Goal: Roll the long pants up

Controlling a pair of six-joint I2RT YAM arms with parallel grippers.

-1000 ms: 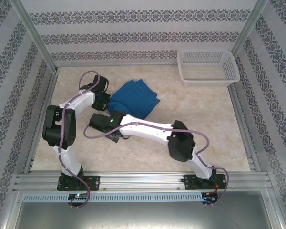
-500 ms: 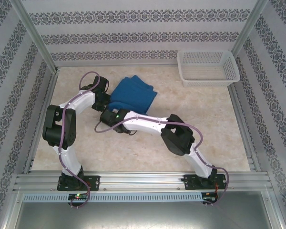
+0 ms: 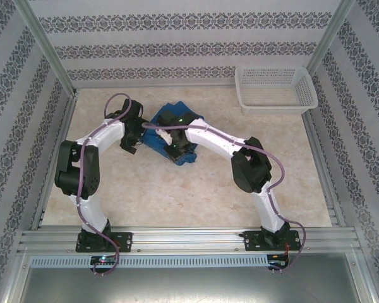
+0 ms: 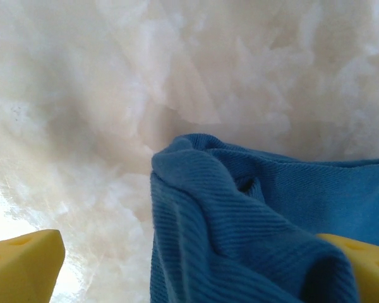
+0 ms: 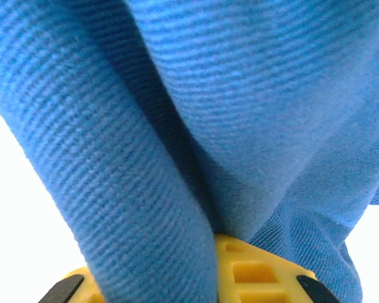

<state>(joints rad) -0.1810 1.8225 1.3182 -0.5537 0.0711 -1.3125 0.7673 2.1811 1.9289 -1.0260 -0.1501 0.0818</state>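
Bunched long pants [image 4: 240,208] toward 11 o'clock on tabletop [image 3: 196,196] look soft, light, floppy; right tool [image 3: 182,151] pinches a fold, left tool [image 4: 192,265] gapes wide at their 9 o'clock edge, probably best grabbed there.

Left gripper [image 4: 189,271] spread wide; right gripper [image 5: 177,278] clamped, arm stretched leftward.

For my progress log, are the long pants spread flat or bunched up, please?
Bunched up: the long pants form one compact, creased heap.

Blue long pants [image 4: 240,214]; white basket [image 3: 275,105]; cream marbled table [image 3: 177,196].
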